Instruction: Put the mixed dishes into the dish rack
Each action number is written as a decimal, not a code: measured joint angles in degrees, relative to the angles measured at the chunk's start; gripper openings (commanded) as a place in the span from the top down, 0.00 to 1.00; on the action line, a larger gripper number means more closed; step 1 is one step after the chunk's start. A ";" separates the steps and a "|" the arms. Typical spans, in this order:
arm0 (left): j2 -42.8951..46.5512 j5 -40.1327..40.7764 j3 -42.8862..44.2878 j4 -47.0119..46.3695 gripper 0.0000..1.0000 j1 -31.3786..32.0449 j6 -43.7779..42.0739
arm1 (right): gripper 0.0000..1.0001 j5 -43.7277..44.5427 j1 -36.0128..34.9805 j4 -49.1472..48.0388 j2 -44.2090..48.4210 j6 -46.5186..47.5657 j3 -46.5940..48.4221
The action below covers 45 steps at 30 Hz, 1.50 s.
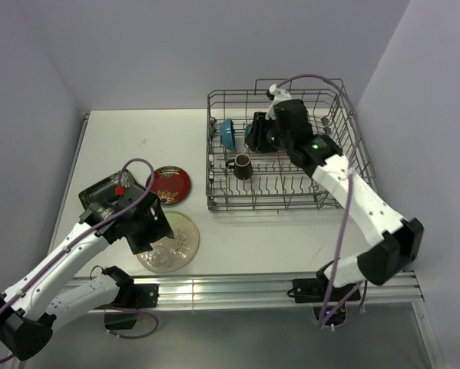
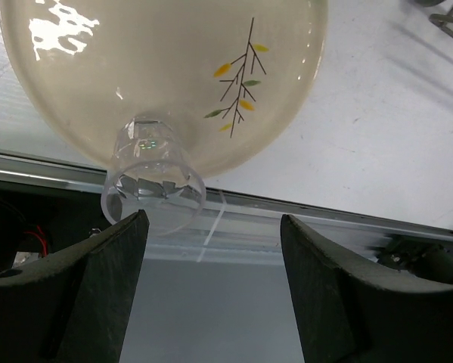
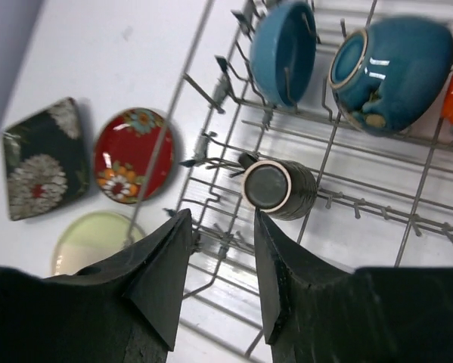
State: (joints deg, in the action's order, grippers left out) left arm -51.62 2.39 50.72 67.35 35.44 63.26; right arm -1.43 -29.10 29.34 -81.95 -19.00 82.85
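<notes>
Right gripper [image 3: 221, 227] hangs over the dish rack [image 1: 214, 154], left half; jaws slightly parted, nothing between them. In the rack: small brown mug [image 3: 279, 189], blue-inside bowl [image 3: 284, 49] on edge behind it. Outside, left of the rack: red saucer [image 3: 133, 155], black square plate [image 3: 41, 159]. Off the rack's near-left corner: cream round plate [image 2: 165, 68], clear glass [image 2: 152, 181] at its rim. Left gripper [image 2: 211, 221] spread wide, empty, just short of the glass.

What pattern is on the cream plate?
The cream plate has a dark twig with yellow and green leaves, clearest in left wrist view.
</notes>
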 measured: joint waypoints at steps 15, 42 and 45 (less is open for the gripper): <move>-6.29 -1.11 -6.91 -6.91 0.25 0.33 -0.20 | 0.53 1.46 -0.17 10.10 24.46 -0.76 -1.22; -8.52 -14.99 35.82 -17.68 1.00 -0.17 -6.62 | 0.15 -35.06 -0.35 1.92 23.08 -20.72 -12.39; -1.57 -21.99 24.57 -30.42 1.00 -0.24 -0.42 | 0.16 -42.93 -0.35 -7.67 23.26 -28.81 -18.84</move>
State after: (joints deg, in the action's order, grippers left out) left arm -53.19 -19.59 75.29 36.93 35.20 62.85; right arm -44.36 -29.45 21.67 -58.70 -47.81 64.01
